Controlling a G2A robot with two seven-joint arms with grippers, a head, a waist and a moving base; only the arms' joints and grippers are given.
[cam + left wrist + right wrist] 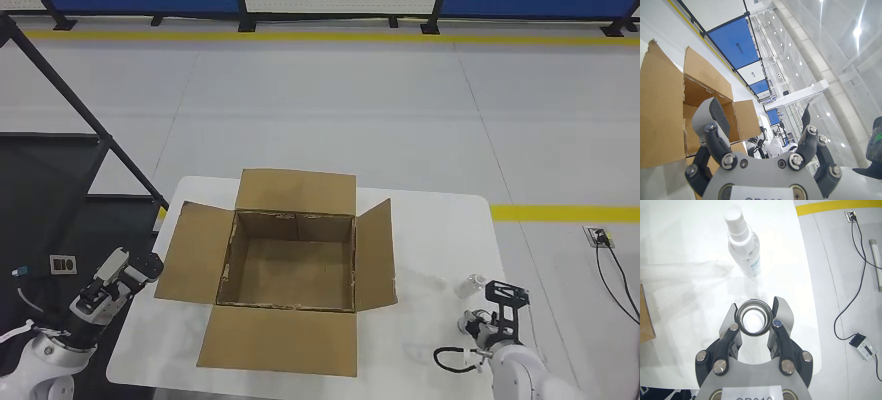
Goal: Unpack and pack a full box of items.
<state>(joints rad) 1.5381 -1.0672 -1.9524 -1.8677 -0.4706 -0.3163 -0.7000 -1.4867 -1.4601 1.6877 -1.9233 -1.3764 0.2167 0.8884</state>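
Right gripper [755,304] near the worktop's [687,256] right edge — fingers pinch an upright steel cup [754,321], one on each side of its rim. Spray bottle [745,249] stands just past the fingertips, not touching. Open cardboard box [280,340] mid-worktop. Left gripper [761,106] beside the box — fingers spread wide.

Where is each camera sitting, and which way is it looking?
Top view: above the arms, looking down at the table and open cardboard box; both arms show at the near edge.
Left wrist view: on the left arm, tilted up past the open left gripper at the box and ceiling.
Right wrist view: on the right arm, looking down past the right gripper, shut on a metal-rimmed can, at a spray bottle.
Shared: top and left wrist views both show the box.
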